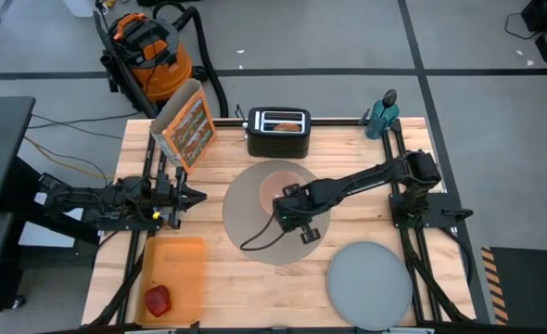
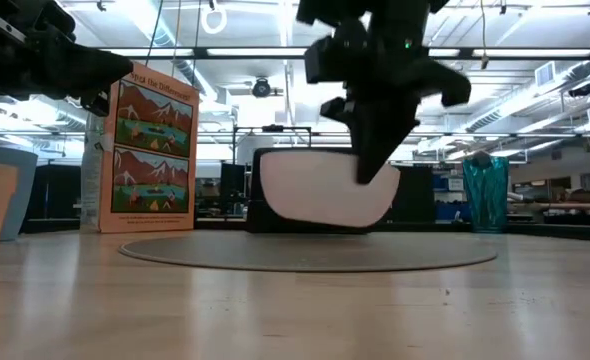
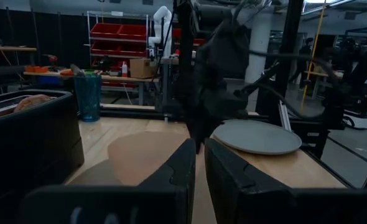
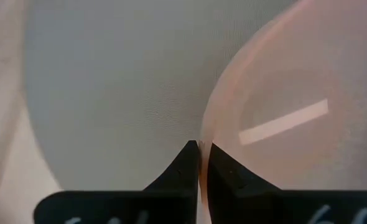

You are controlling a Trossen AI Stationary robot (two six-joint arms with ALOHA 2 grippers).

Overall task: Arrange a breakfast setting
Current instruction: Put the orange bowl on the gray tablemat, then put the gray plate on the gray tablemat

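Observation:
A large round grey-brown mat (image 1: 255,237) lies flat at the table's middle. Over its far part is the pink bowl (image 1: 272,181), with my right gripper (image 1: 290,210) shut on its rim and the arm reaching in from the table's right. In the low view the bowl (image 2: 315,190) shows pale under the dark gripper. A grey plate (image 1: 369,283) lies flat near the front right. A red apple (image 1: 157,300) sits on an orange tray (image 1: 176,264) at the front left. My left gripper (image 1: 197,196) waits shut at the table's left, touching nothing. My right gripper pinches the bowl's rim (image 4: 202,134) between its two fingers, one finger inside the bowl and one outside. The fingers come from above, pointing steeply down, at the rim's side toward the table's near edge. The bowl (image 2: 315,190) hangs upright, seemingly just clear of the mat (image 2: 305,250).
A black toaster (image 1: 278,132) stands behind the mat at the far edge. A picture box (image 1: 185,125) leans at the far left, and a teal cup of utensils stands at the far right. Bare wood (image 1: 255,292) lies between tray and plate.

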